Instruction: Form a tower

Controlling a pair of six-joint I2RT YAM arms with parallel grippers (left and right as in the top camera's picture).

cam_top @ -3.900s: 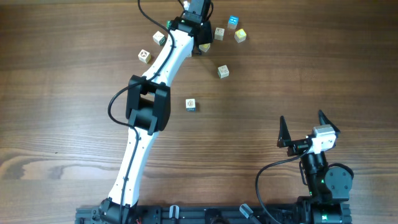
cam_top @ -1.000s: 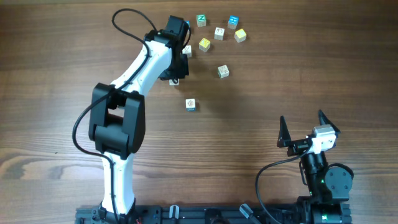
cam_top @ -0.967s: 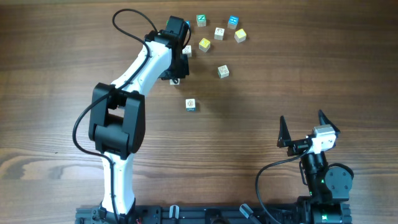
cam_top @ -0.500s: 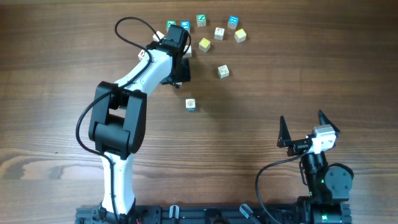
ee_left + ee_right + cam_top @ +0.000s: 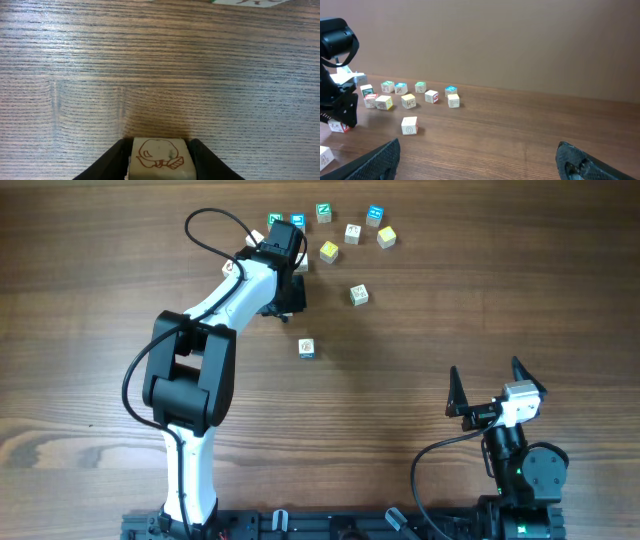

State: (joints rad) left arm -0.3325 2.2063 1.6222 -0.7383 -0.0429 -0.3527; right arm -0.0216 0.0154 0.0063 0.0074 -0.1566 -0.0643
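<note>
My left gripper [image 5: 160, 152] is shut on a pale wooden cube [image 5: 160, 161] that bears a brown apple drawing, both fingers pressed to its sides low over the table. Overhead, the left gripper [image 5: 284, 298] reaches to the front left of the cube cluster. From the right wrist it [image 5: 341, 119] shows at far left with a red-marked cube [image 5: 337, 126] at its tip. The tower is out of view; every cube I see lies singly. My right gripper [image 5: 487, 380] stands open and empty at the front right, far from the cubes.
Several loose cubes lie scattered at the back: green [image 5: 323, 212], blue [image 5: 375, 215], yellow [image 5: 328, 251] and others. Two cubes sit nearer the middle [image 5: 358, 294] [image 5: 307, 348]. A brown wall [image 5: 520, 40] closes off the table's far side.
The left arm shifted within the last second, uncovering a green and a blue cube at the back. It has held still over the last half second. The right arm has not moved.
</note>
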